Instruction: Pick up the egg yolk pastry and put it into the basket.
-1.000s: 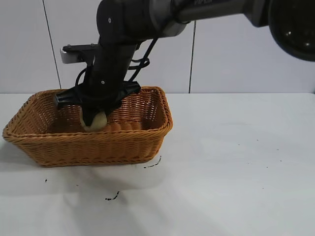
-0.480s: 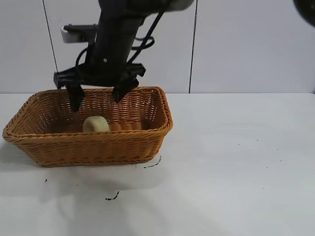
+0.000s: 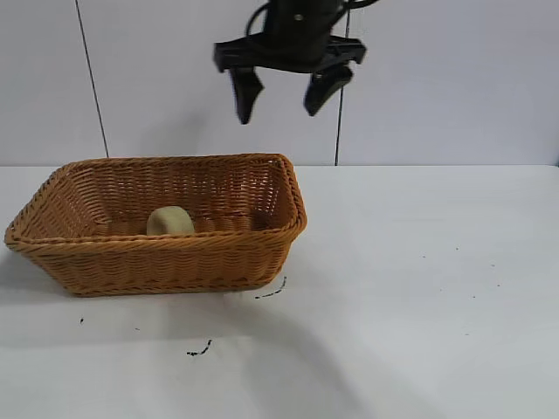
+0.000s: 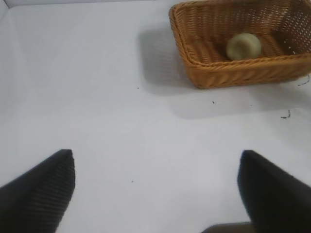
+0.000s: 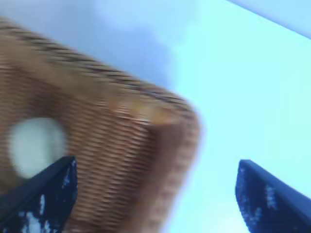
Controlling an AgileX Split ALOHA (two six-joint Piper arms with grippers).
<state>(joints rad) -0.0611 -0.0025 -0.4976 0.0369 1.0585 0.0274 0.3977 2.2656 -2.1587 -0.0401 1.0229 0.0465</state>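
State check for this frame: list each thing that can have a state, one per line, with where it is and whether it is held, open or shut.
Egg yolk pastry: lying inside the basket, held by nothing.
Basket: upright on the table, holding the pastry.
Right gripper: open, empty, high above the basket's right end.
Left gripper: open, empty, over bare table away from the basket.
Table: white, with a few small dark specks.

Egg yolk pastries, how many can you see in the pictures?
1. The egg yolk pastry lies alone inside the basket, on its floor toward the near wall. Nothing else is in the basket, and no other pastry shows on the table.
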